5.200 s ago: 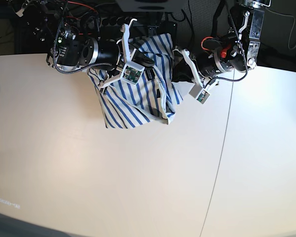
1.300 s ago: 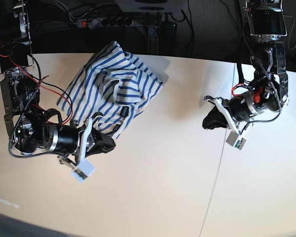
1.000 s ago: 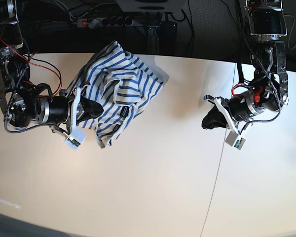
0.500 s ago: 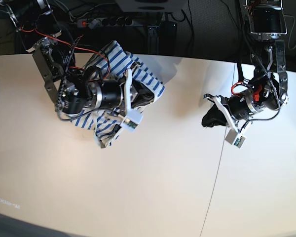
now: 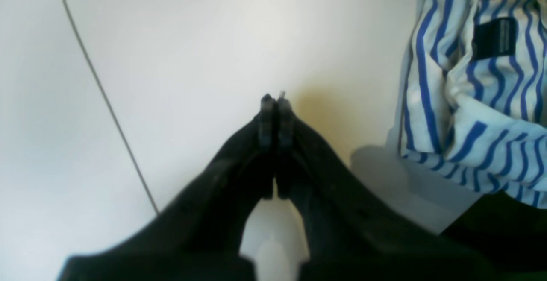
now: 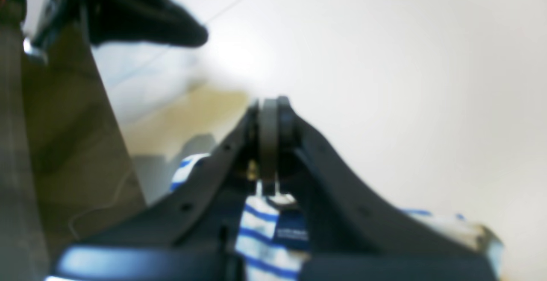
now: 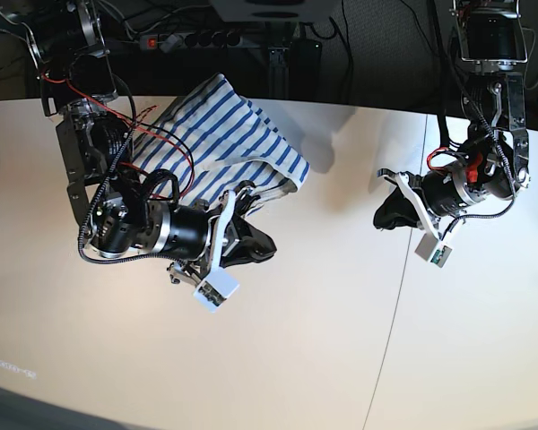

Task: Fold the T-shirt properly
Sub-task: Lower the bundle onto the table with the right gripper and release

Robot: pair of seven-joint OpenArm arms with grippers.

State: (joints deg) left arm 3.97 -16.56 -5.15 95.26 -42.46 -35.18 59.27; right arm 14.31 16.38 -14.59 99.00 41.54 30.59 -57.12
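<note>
The right end effector (image 7: 267, 244), closed on nothing, has swung out from over the bunched cloth toward the counter's (image 7: 296, 358) middle, leaving the shirt near the far edge. The left end effector (image 7: 379, 218) stays closed, empty, apart.

No writing can be made out anywhere. Apart from faint pale lettering on the table at the lower left of the base view, the one thing that carries print is the small dark label (image 5: 494, 37) sewn on the T-shirt (image 5: 470, 101), lying among the blue stripes near the shirt's upper edge in the left wrist view; its lettering is too blurred to read. In the right wrist view the same label (image 6: 292, 232) shows on the striped cloth just below the closed jaws, with a faint pale line of text that is too soft to read.
</note>
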